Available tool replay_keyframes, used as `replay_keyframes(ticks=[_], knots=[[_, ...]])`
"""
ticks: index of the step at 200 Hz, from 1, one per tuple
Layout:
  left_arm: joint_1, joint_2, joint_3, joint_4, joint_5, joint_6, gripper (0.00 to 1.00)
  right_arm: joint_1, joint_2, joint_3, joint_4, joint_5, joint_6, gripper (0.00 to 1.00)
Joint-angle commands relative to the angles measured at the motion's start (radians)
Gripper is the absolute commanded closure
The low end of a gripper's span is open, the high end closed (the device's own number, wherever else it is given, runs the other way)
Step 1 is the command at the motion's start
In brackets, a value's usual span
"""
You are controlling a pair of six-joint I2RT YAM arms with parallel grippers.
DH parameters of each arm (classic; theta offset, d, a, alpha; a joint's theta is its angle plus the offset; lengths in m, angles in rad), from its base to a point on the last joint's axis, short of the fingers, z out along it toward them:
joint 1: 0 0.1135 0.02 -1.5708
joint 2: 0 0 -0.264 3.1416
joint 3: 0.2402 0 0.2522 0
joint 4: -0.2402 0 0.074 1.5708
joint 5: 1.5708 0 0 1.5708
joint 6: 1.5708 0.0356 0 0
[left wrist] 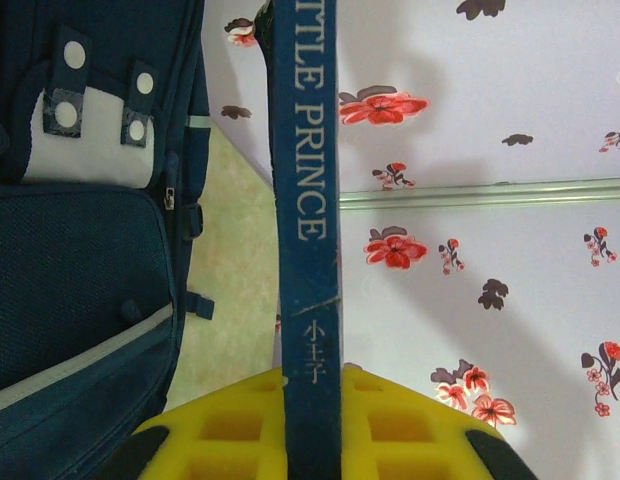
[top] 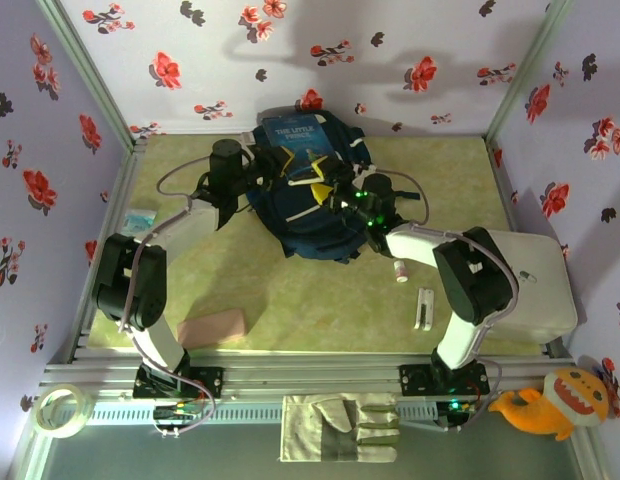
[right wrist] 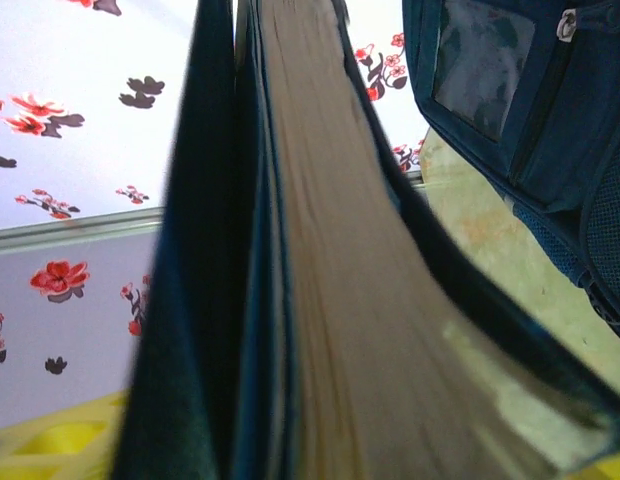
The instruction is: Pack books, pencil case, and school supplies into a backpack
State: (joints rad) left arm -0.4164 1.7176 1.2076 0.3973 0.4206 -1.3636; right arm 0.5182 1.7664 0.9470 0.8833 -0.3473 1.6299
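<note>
Above the table, the top camera shows the dark navy backpack (top: 310, 200) lying at the middle of the far side of the green mat (top: 320, 300), near the flowered back wall (top: 370, 60). The blue Little Prince book (top: 290, 133) is held up above the backpack's far end. The left gripper (top: 252, 158) reaches it from the left; the right gripper (top: 330, 186) sits over the backpack's middle. On the mat nearer the arms lie the pink pencil case (top: 212, 328) at the left, and the white tube (top: 401, 271) and white bar (top: 424, 307) at the right, all well apart from the backpack. A pale blue packet (top: 142, 220) lies at the left edge.

From the left wrist, the left gripper (left wrist: 312, 388) is clenched on the Little Prince book (left wrist: 305, 200), its spine running straight up between the yellow fingers (left wrist: 230, 425). The backpack (left wrist: 80, 250) lies just to the left.

From the right wrist, the Little Prince book stands edge-on, pale pages showing, between the yellow fingers (right wrist: 50, 445) of the right gripper (right wrist: 320, 455). The jaws do not yet press on the book. The backpack (right wrist: 530, 110) lies to the right.
</note>
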Motion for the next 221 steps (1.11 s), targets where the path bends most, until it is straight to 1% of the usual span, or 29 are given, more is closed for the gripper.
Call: replay_keyframes(ticks=[1,23,37,47,56,71,93,99,115,130,148,170,177,185,209,221], knots=[[-0.005,-0.012,0.018,0.094,-0.009,-0.013,1.0,0.009,0.017,0.041,0.086,0.031,0.031,0.37],[-0.005,-0.014,0.018,0.088,-0.008,-0.011,1.0,0.009,0.016,0.031,0.103,0.046,0.032,0.5],[-0.004,-0.013,0.021,0.072,-0.008,0.0,1.0,0.009,0.003,0.019,0.097,0.059,0.015,0.61],[-0.005,-0.015,0.024,0.056,-0.009,0.01,0.97,0.008,-0.009,0.012,0.071,0.065,-0.003,0.66],[-0.004,-0.016,0.025,0.04,-0.01,0.021,0.92,0.008,-0.023,0.011,0.04,0.067,-0.025,0.74],[-0.004,-0.019,0.027,0.008,-0.011,0.041,0.82,0.005,-0.061,-0.001,-0.023,0.079,-0.07,0.82],[-0.004,-0.032,0.036,-0.082,-0.014,0.11,0.6,-0.005,-0.136,-0.02,-0.132,0.121,-0.173,0.9],[-0.005,-0.036,0.039,-0.12,-0.02,0.144,0.55,-0.01,-0.157,-0.023,-0.168,0.125,-0.202,0.91],[-0.006,-0.052,0.059,-0.278,-0.062,0.244,0.47,-0.03,-0.219,-0.036,-0.25,0.14,-0.274,0.92],[-0.014,-0.068,0.088,-0.463,-0.157,0.359,0.37,-0.059,-0.283,-0.041,-0.35,0.143,-0.359,0.92],[-0.029,-0.079,0.098,-0.58,-0.253,0.494,0.24,-0.096,-0.359,-0.03,-0.512,0.151,-0.49,0.92],[-0.059,-0.06,0.141,-0.694,-0.298,0.646,0.07,-0.136,-0.448,-0.024,-0.679,0.173,-0.624,0.92],[-0.073,-0.05,0.157,-0.721,-0.303,0.702,0.04,-0.149,-0.479,-0.023,-0.733,0.19,-0.666,0.92],[-0.089,-0.035,0.191,-0.773,-0.341,0.744,0.01,-0.161,-0.509,-0.021,-0.796,0.215,-0.705,0.91],[-0.15,0.019,0.275,-0.867,-0.412,0.891,0.0,-0.205,-0.584,-0.022,-0.928,0.278,-0.772,0.91],[-0.173,0.048,0.305,-0.885,-0.414,0.96,0.0,-0.223,-0.613,-0.029,-0.973,0.31,-0.787,0.9]])
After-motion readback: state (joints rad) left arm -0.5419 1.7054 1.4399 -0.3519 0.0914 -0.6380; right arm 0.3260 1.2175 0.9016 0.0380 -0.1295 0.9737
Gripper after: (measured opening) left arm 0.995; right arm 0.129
